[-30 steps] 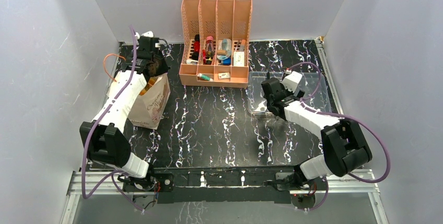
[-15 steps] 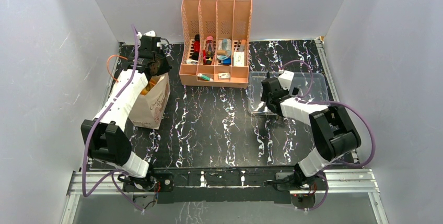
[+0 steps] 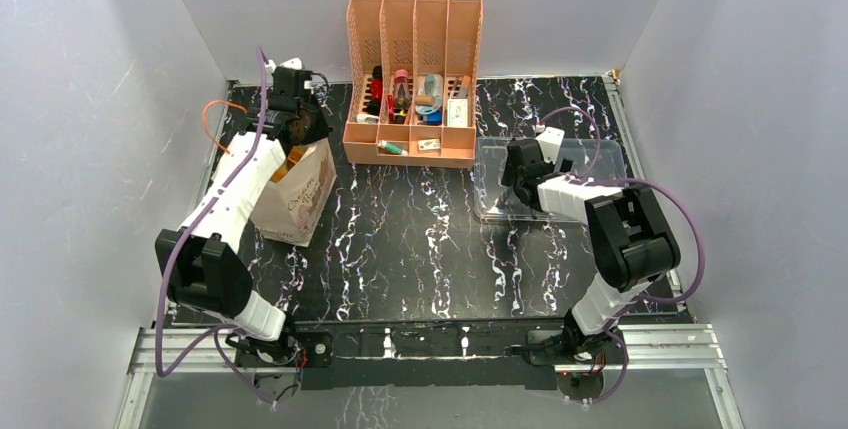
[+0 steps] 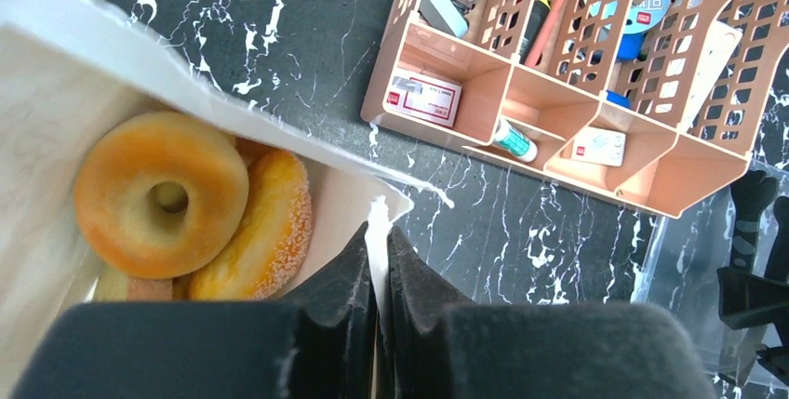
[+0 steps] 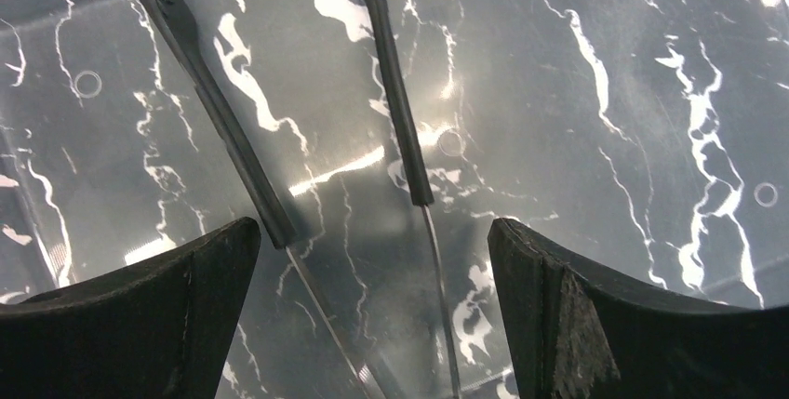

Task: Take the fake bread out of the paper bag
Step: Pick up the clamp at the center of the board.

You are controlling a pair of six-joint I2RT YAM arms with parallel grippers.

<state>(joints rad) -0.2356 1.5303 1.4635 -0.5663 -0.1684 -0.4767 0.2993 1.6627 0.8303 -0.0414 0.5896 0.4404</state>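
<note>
1. Rim of paper bag [image 3: 300, 197] is pinched between pressed-together jaws of left gripper [image 4: 377, 246], at far left.
2. fake bread [image 4: 160, 196] is seen lying inside the bag.
3. Jaws of right gripper [image 5: 372, 241] are spread wide above clear tray [image 5: 605, 92].

The ring [image 4: 160, 194] and bun [image 4: 260, 227] largely hide bread [image 4: 126, 285] beneath.

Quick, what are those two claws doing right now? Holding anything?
Left gripper: shut on the paper bag rim.
Right gripper: open, empty, above the clear tray.
</note>
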